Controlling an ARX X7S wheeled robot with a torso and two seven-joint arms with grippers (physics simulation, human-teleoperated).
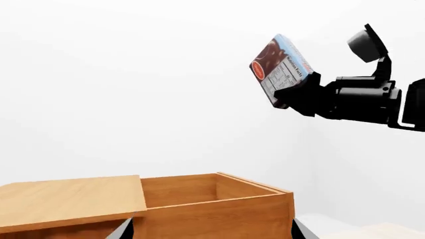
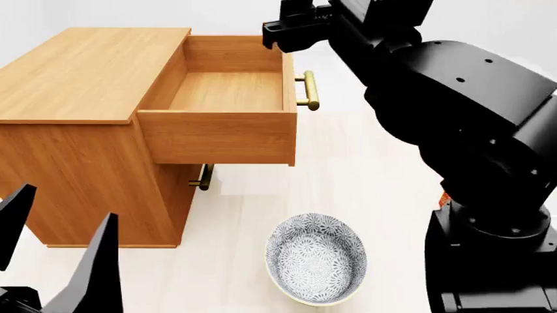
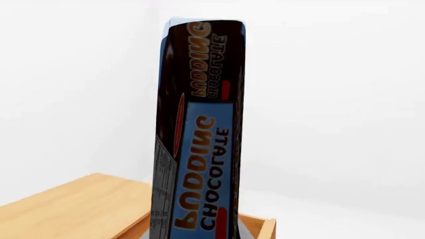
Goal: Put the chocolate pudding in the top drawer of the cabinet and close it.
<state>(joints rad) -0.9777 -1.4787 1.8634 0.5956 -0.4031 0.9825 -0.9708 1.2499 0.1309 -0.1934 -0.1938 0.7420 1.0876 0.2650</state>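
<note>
The cabinet (image 2: 87,78) is shown with its top drawer (image 2: 228,91) pulled fully out and empty. The chocolate pudding (image 1: 279,68) is pinched by the right gripper (image 1: 295,94), held high above the drawer. It should be lowered inside the walls before release. The left gripper (image 2: 61,254) is seen spread.

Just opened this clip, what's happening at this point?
The right gripper holds the chocolate pudding up in the air, above the level of the cabinet. The top drawer is pulled out and looks empty, so the box has not gone in yet. The left gripper is open, low near the cabinet's front, holding nothing. A patterned bowl sits on the floor in front, untouched.
</note>
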